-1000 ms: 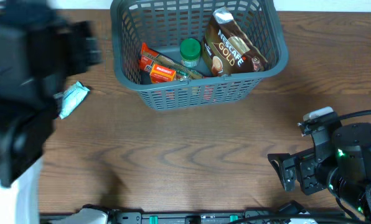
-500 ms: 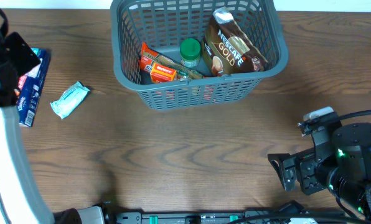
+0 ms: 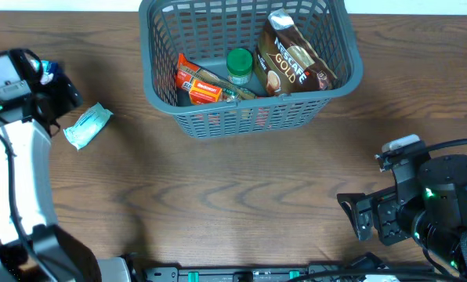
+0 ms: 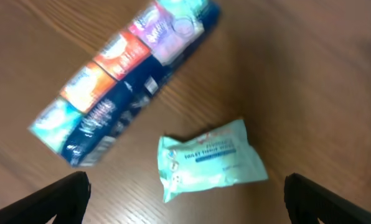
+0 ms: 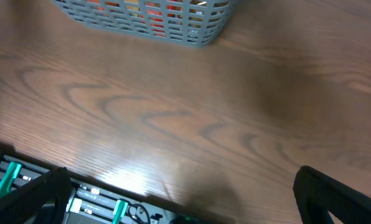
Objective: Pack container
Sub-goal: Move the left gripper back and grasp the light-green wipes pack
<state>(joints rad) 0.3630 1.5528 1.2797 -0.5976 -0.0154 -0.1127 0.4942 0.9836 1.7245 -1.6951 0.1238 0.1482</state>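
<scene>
The container [image 3: 249, 117] is a dark grey slotted basket at the table's far middle; its lower edge [image 5: 142, 22] shows in the right wrist view. Inside lie a Nescafe Gold pouch [image 3: 292, 59], a green-lidded jar [image 3: 239, 64] and orange snack bars [image 3: 202, 84]. A teal tissue packet [image 3: 87, 125] [image 4: 210, 158] lies on the wood left of the basket. Beside it is a blue multi-pack of tissues [image 4: 123, 81], mostly hidden under my left arm in the overhead view. My left gripper [image 3: 63, 95] [image 4: 185, 208] hovers open above these two. My right gripper [image 3: 359, 218] [image 5: 185, 205] is open over bare wood, front right.
The table's front edge with a black rail and green connectors [image 5: 42, 193] runs under the right gripper. My left arm's white link [image 3: 18, 180] stretches along the left side of the table. Bare wood lies between the basket and the front edge.
My left arm has swung across the left side, and its wrist now sits over the blue multi-pack, covering most of it. The right arm and the basket's contents have not moved.
</scene>
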